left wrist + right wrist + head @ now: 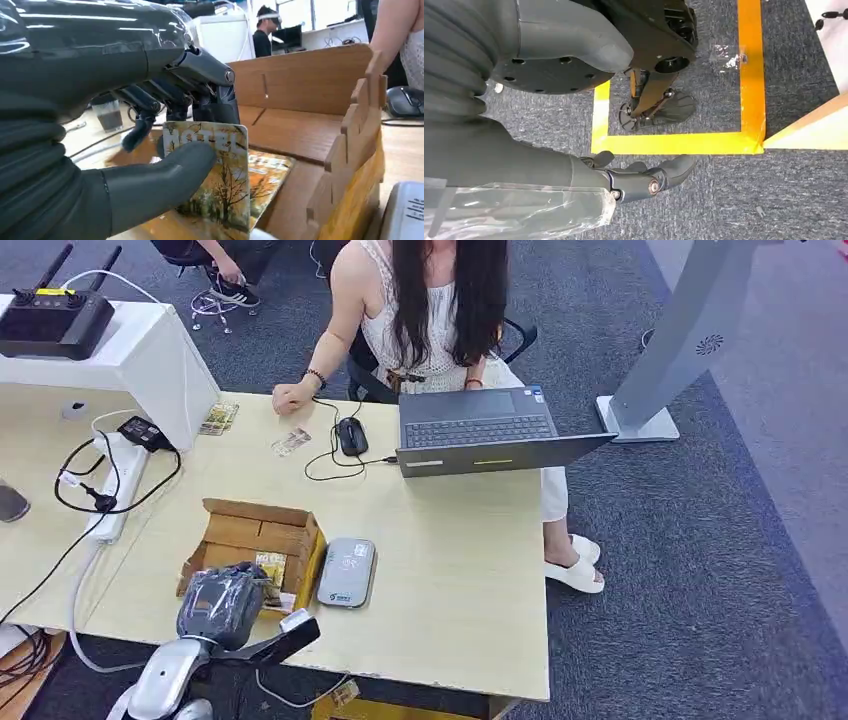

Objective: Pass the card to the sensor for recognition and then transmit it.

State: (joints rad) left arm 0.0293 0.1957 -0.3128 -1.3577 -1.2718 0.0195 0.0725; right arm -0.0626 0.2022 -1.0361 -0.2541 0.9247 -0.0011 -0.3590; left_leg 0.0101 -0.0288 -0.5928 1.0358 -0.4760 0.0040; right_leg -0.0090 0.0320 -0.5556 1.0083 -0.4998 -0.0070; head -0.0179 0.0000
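Left hand (150, 150) pinches a card (215, 175) — thick grey thumb pressed on its printed face, dark fingers (145, 107) curled behind. Card stands upright inside the open cardboard box (250, 535), long axis vertical, "HOTEL" lettering at top; glossy, rounded corners, autumn-tree print. More cards lie flat under it. Grey rounded sensor (346, 572) lies just beside the box on the pale table (450, 570). Right hand (639, 180) hangs over grey carpet — fingers loosely apart, empty.

Orange autumn-tree card (220, 180), brown cardboard box (250, 530), grey sensor (346, 572), yellow floor tape (674, 143)
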